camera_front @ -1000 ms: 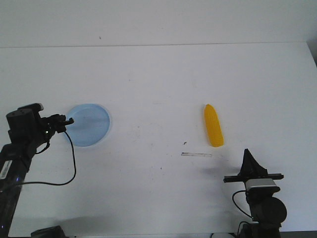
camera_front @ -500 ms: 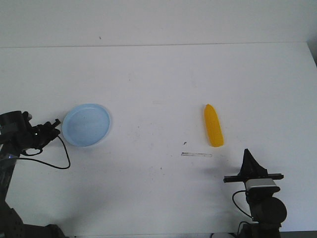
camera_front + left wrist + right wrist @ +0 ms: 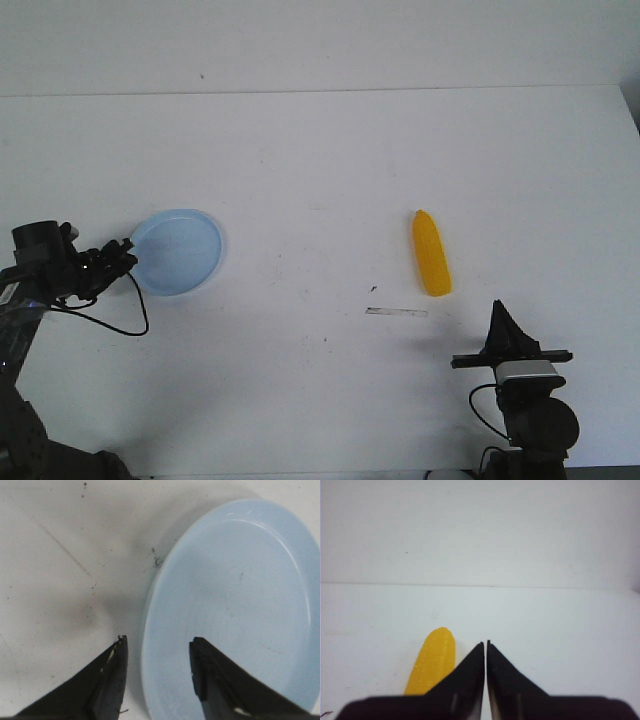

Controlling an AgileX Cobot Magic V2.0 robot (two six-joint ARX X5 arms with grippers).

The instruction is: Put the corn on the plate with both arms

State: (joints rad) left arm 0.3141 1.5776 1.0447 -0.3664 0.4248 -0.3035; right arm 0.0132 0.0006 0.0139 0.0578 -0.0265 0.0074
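The yellow corn (image 3: 431, 254) lies on the white table right of centre, its narrow end pointing away from me. The pale blue plate (image 3: 179, 251) lies flat at the left. My left gripper (image 3: 127, 250) is open at the plate's left rim; in the left wrist view its jaws (image 3: 157, 642) straddle the plate's edge (image 3: 150, 630), one finger outside, one over the plate. My right gripper (image 3: 500, 312) is shut and empty, low near the table's front edge, just short of the corn (image 3: 432, 665) and to its right.
A small pale strip (image 3: 396, 312) lies on the table in front of the corn. The table's far edge meets a white wall. The left arm's black cable (image 3: 120, 325) loops over the table in front of the plate.
The left arm first drew back to the left off the plate, then came in again to its rim. The plate has not moved. The right arm and corn have not moved.
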